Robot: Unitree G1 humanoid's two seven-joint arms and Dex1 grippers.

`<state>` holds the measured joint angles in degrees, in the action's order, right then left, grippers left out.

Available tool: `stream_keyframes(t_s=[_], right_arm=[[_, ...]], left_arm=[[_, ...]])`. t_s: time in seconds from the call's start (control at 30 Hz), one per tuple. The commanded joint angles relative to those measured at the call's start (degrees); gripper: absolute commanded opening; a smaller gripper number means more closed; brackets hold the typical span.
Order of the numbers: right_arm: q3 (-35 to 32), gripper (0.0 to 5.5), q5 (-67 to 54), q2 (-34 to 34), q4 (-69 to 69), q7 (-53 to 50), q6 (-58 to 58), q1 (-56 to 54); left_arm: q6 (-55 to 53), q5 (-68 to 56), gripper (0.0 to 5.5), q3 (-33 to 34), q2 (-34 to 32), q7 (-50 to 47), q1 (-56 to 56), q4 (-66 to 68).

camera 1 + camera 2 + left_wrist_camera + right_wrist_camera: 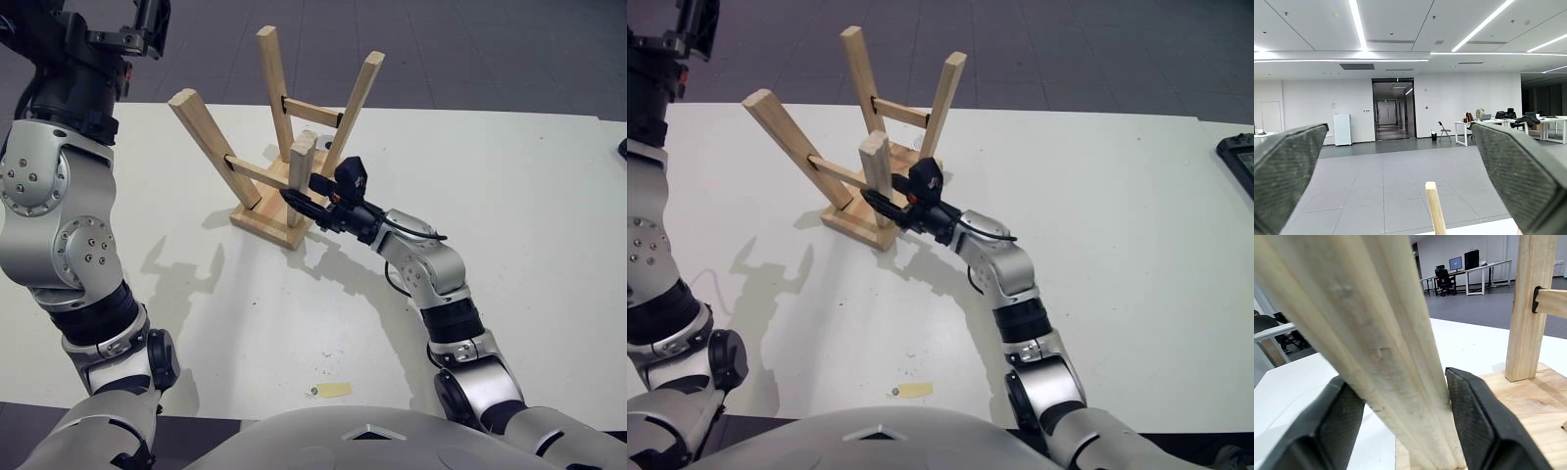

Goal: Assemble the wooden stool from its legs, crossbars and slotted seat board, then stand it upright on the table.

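Observation:
The wooden stool (269,166) lies upside down on the white table, its slotted seat board (266,221) flat on the top and its legs pointing up, joined by crossbars (312,111). My right gripper (299,197) is shut on the nearest leg (301,164) low down, just above the board. In the right wrist view both pads (1475,417) press that leg (1376,333) from either side, with the board (1528,416) and a second leg (1525,308) behind. My left gripper (149,27) hangs high over the table's far left, open and holding nothing; a leg tip (1434,205) pokes up well beyond its fingers (1520,171).
A small pale tag (331,390) lies near the table's front edge. A dark object (1239,157) sits at the far right edge. Bare tabletop (529,196) spreads to the right of the stool and in front of it.

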<state>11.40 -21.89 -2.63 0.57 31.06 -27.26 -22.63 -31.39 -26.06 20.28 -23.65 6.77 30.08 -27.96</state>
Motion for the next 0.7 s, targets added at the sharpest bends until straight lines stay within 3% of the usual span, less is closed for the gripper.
stream_keyframes(t_s=[0.03,0.27,0.43,0.57,0.7], right_arm=[[0.3,2.49,0.7,1.6,4.6,-4.6,-3.0,2.5],[1.8,2.47,2.6,-0.2,9.5,-8.4,-8.3,5.8],[10.5,2.35,4.6,-7.5,9.2,-0.1,-11.9,6.2],[12.9,2.21,1.7,-7.5,8.8,5.3,-13.5,3.2],[13.2,3.04,-0.2,-5.4,8.3,7.5,-13.5,0.5]], left_arm=[[0.5,1.3,5.4,-0.9,-0.4,-0.7,0.4,-0.3],[0.7,2.8,5.4,-1.6,-0.7,-1.3,0.3,-0.8],[0.3,3.3,5.4,-1.6,-0.6,-1.9,0.2,-1.4],[0.4,3.4,5.4,-1.1,-0.3,-2.3,0.3,-1.3],[0.7,3.4,5.4,-0.9,-0.1,-2.5,0.7,-0.7]])
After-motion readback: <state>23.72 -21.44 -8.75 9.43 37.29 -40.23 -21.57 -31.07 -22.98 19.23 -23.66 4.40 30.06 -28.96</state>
